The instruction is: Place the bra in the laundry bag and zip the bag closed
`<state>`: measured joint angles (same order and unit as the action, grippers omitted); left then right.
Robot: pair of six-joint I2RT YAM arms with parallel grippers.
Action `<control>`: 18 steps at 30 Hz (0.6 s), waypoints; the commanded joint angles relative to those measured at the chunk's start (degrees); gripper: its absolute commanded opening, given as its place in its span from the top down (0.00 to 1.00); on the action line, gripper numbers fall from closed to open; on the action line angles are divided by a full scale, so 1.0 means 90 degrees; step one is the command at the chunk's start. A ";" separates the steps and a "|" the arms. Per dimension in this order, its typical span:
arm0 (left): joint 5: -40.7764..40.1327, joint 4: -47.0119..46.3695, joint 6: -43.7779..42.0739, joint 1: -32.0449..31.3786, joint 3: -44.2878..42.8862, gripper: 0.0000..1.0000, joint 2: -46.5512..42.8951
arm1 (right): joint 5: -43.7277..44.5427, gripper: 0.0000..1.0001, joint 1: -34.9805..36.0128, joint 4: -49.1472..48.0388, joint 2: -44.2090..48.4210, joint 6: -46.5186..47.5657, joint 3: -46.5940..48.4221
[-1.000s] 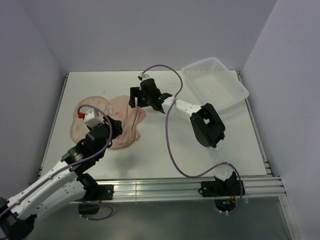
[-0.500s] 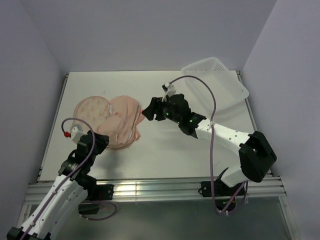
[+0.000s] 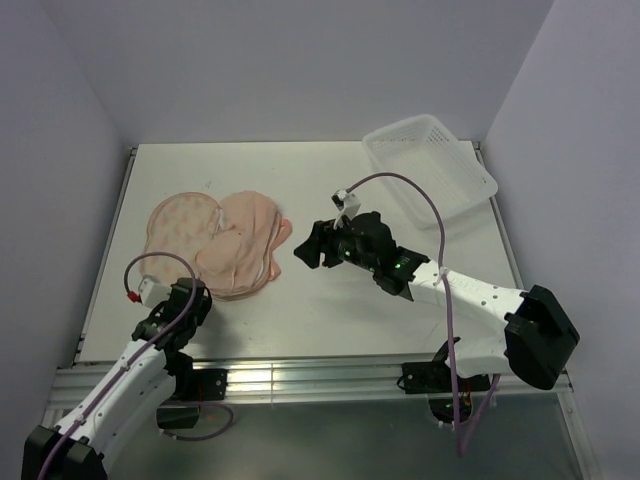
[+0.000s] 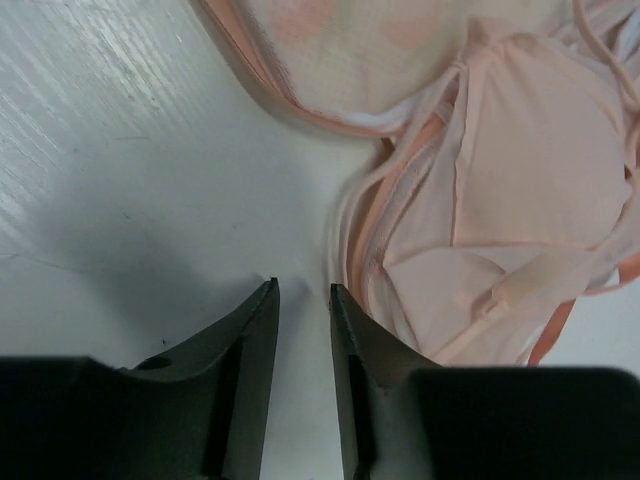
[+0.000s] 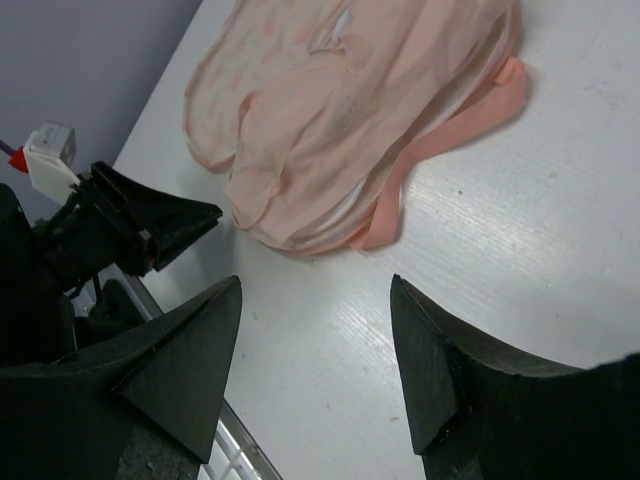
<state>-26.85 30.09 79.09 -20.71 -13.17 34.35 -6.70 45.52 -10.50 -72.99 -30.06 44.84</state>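
The cream, orange-printed laundry bag [image 3: 182, 220] lies flat at the table's left. The peach-pink bra [image 3: 245, 245] lies on its right lobe, partly over it and outside the bag. My left gripper [image 3: 197, 300] hovers just near of the bra's front edge; its jaws are a narrow gap apart with nothing between them [image 4: 302, 292]. The left wrist view shows the bra [image 4: 520, 190] and the bag [image 4: 380, 45] ahead. My right gripper [image 3: 308, 248] is wide open and empty, just right of the bra [image 5: 370, 110]. A salmon band [image 5: 450, 130] trails from the pile.
A white plastic lattice basket [image 3: 468, 150] sits at the back right corner. The table's near edge has a metal rail [image 3: 330, 375]. The left arm's fingers [image 5: 190, 218] show in the right wrist view, close to the pile.
The left gripper has drawn back from the bra toward the near left edge. The right gripper has moved from behind the bra to its right side and nearer. The bra stays on the bag.
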 commanded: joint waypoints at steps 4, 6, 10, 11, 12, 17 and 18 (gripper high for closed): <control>-0.0230 -0.0929 0.0178 0.0522 0.0369 0.66 -0.0242 | -0.0242 0.32 0.0040 -0.0268 0.0024 0.0118 -0.0187; -0.0045 -0.1145 -0.0036 0.0718 0.0418 0.66 -0.0078 | -0.0320 0.32 0.0040 -0.0317 -0.0005 0.0098 -0.0207; 0.0375 -0.1701 -0.0360 0.0992 0.0447 0.65 0.0363 | -0.0418 0.33 0.0060 -0.0357 -0.0015 0.0069 -0.0207; 0.0395 -0.1838 -0.0370 0.1002 0.0477 0.65 0.0363 | -0.0418 0.33 0.0069 -0.0357 -0.0025 0.0069 -0.0207; 0.0405 -0.1897 -0.0370 0.1002 0.0554 0.65 0.0315 | -0.0408 0.33 0.0089 -0.0337 -0.0025 0.0088 -0.0207; 0.0541 -0.2278 -0.0584 0.1207 0.0614 0.64 0.0431 | -0.0349 0.33 0.0089 -0.0317 0.0005 0.0098 -0.0207; 0.0561 -0.2385 -0.0633 0.1246 0.0575 0.63 0.0635 | -0.0359 0.33 0.0089 -0.0317 0.0005 0.0098 -0.0207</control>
<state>-23.31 14.02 75.90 -10.70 -7.77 37.87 -9.61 45.89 -10.76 -73.12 -29.93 43.46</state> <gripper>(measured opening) 0.363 0.670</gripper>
